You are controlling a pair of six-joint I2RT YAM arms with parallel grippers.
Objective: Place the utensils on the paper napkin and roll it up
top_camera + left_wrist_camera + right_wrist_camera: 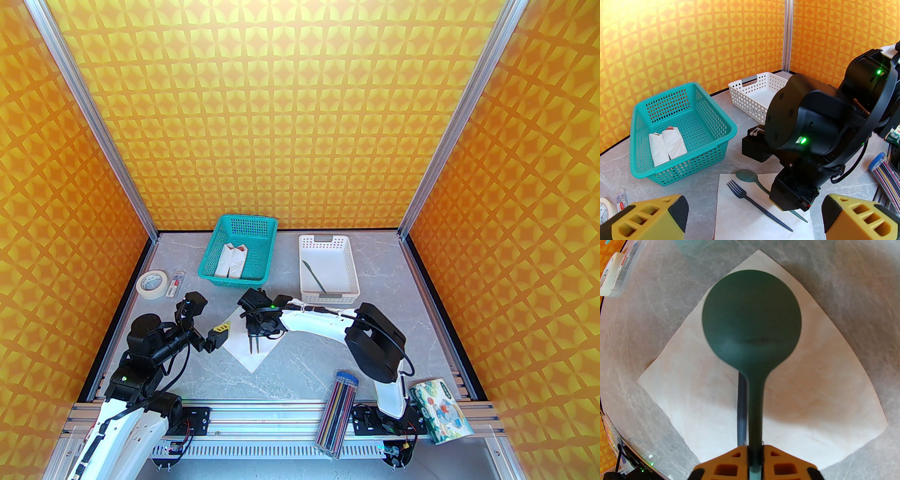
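Look over your robot: the left arm [149,430] and the right arm [314,325] both wear glossy white shells between rounded black joint housings, several of them showing a small green lamp. Thin black cables loop from joint to joint (white ties pin them to the right arm's shell). You'll find the left tool [213,337] and right tool [754,461] alike: mustard-yellow fingers [857,218] with hollow pockets, tipped in black.

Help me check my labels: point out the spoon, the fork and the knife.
spoon [751,317]: right wrist view, centre of its round bowl.
fork [761,208]: left wrist view, midway along its handle.
knife [314,276]: top external view, halfway along its length.
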